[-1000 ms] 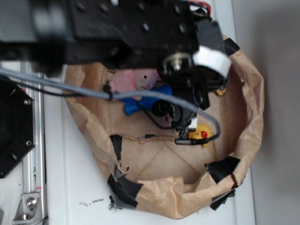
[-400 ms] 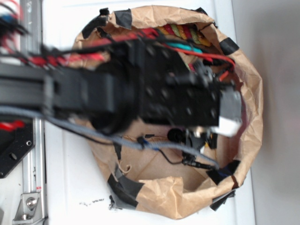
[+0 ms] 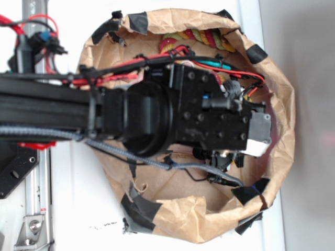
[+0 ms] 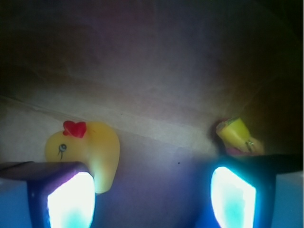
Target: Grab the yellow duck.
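Hovering low in the paper bag (image 3: 272, 78), claw (image 4: 152, 190) open, nothing held: one yellow duck (image 4: 88, 149) at its left finger (image 4: 66, 199), off-centre, so probably needs a leftward shift; one small yellow piece (image 4: 237, 135) above the right finger (image 4: 235, 197), identity unclear

- The black arm (image 3: 78, 112) reaches in level from the left edge of the exterior view, with red and black cables running along its top.
- Its boxy black wrist block (image 3: 209, 112) sits at the far right end, a grey braided cable looping beneath it.
- The gripper (image 4: 152, 190) points away from the wrist camera; its jaws stand spread apart, with an open gap between the two glowing fingers (image 4: 71, 202).
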